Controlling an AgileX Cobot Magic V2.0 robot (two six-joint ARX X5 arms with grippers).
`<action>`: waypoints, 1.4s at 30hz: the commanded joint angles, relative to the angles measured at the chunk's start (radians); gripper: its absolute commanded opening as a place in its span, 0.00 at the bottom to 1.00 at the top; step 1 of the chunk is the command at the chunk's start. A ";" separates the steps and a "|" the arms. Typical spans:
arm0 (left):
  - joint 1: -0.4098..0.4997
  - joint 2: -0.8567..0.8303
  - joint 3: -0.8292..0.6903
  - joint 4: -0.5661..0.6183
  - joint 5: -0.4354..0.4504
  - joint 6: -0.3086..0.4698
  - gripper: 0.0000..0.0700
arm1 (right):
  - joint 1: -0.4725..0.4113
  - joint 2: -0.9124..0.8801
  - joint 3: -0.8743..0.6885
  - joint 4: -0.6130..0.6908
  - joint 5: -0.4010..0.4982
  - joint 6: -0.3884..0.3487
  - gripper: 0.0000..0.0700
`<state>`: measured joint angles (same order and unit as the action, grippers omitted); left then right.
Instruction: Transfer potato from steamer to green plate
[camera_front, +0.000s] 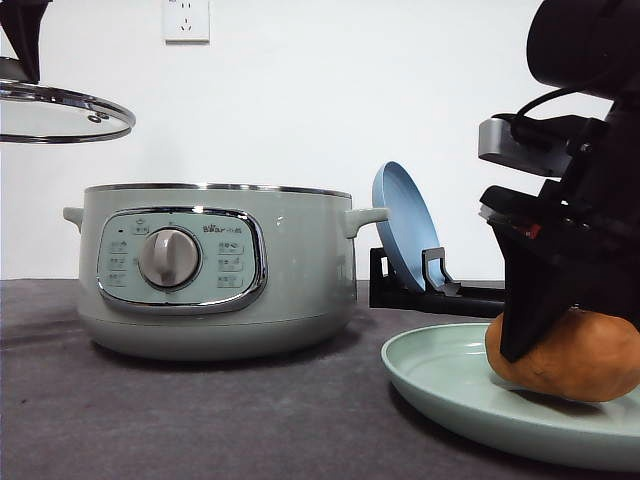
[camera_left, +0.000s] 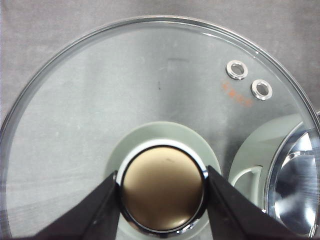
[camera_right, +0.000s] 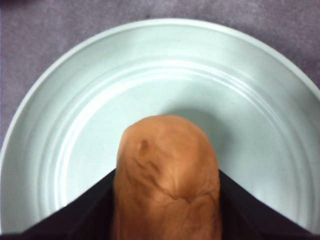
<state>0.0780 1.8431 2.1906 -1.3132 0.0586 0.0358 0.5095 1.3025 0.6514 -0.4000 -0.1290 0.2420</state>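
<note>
A plain white wall (camera_front: 330, 90) forms the backdrop, carrying a white plastic socket plate (camera_front: 186, 19) near its upper edge. A dark grey, cloth-like table surface (camera_front: 200, 410) spans the foreground; its texture appears to be fabric. Lighting is even and diffuse, casting soft shadows.

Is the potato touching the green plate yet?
Not touching yet. In the front view the potato is held just above the green plate, a small gap beneath it, with the right gripper jaws around it.
</note>
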 joint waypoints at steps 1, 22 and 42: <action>-0.001 0.011 0.035 0.026 0.005 -0.002 0.00 | 0.005 0.011 0.003 0.007 -0.002 0.009 0.29; -0.013 0.011 0.035 0.019 0.005 -0.002 0.00 | 0.006 -0.248 0.318 -0.409 -0.002 0.006 0.79; -0.097 0.011 0.035 0.002 0.005 -0.003 0.00 | 0.005 -0.849 0.621 -0.799 -0.001 0.041 0.88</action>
<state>-0.0145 1.8431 2.1906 -1.3376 0.0586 0.0357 0.5095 0.4517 1.2560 -1.2027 -0.1314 0.2707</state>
